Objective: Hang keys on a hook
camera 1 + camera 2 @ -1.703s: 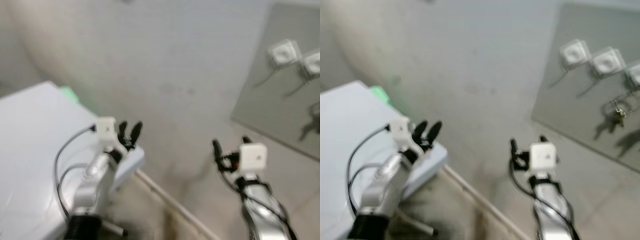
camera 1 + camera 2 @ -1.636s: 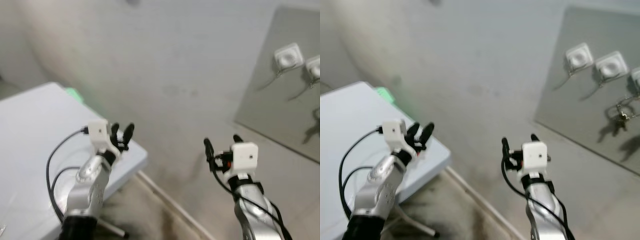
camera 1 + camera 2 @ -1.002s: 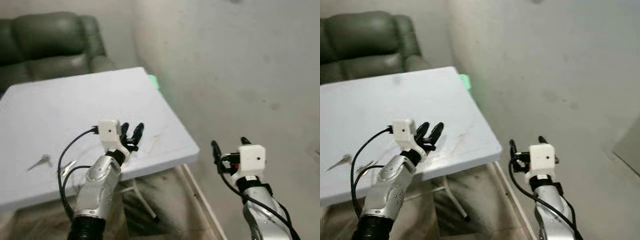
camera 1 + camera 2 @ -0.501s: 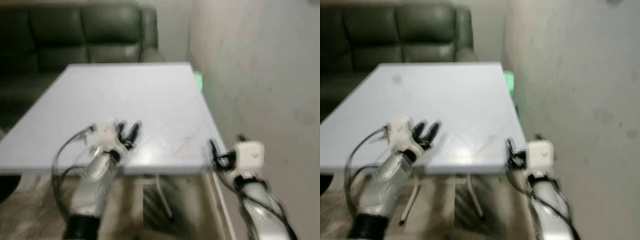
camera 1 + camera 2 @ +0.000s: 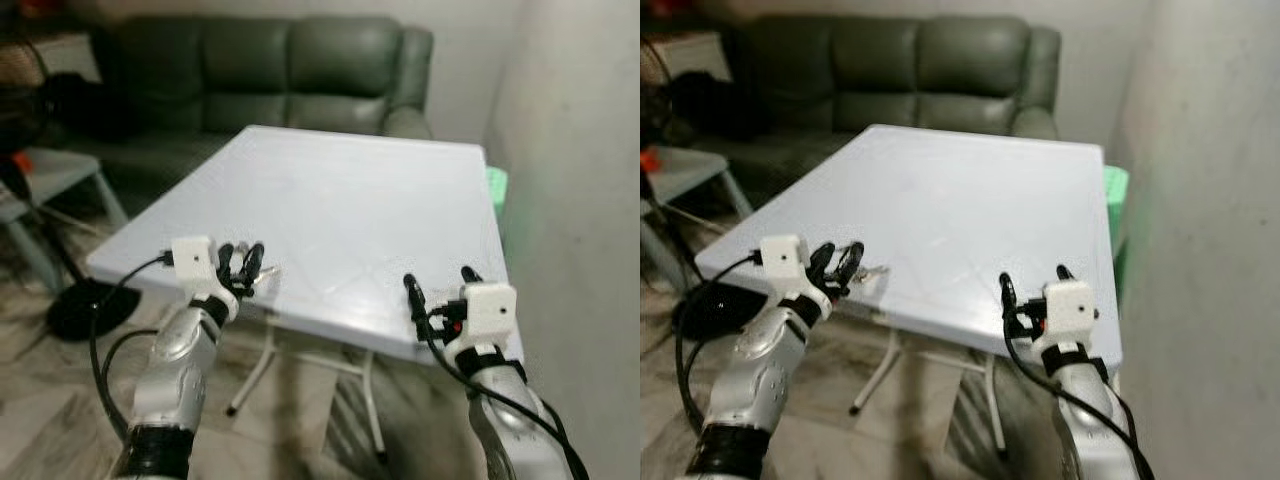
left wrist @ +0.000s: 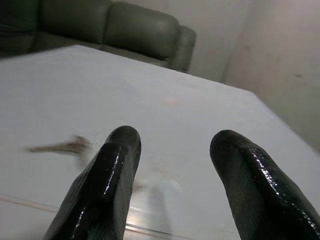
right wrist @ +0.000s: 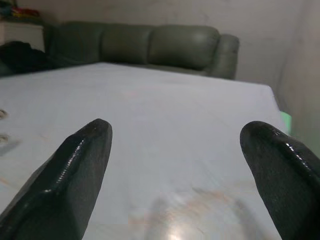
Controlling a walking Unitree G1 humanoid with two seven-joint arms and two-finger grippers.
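1. Landmark: the white surface (image 5: 350, 200), seen from my head camera; every place below is given against it.
2. Keys (image 5: 872, 272): a small metallic item lying on the surface near its front left corner. It is blurred in the left wrist view (image 6: 62, 147), so I take it for the keys without being sure.
3. Left pincer (image 5: 238, 262): raised at the front left edge of the surface, just beside the keys, fingers parted a little, holding nothing.
4. Right pincer (image 5: 437, 290): raised at the front right corner of the surface, well apart from the keys, fingers spread wide, empty.
5. Sofa (image 5: 260, 70): dark green, beyond the far edge of the surface.
6. Green object (image 5: 1113, 195): beside the far right corner of the surface, against the wall (image 5: 1210, 200).
7. Progress, as I judge it: partway, some keys already hang on a hook. Keys on the surface not yet picked up. Left to do: close on the keys, lift, carry them to a hook, hang them.
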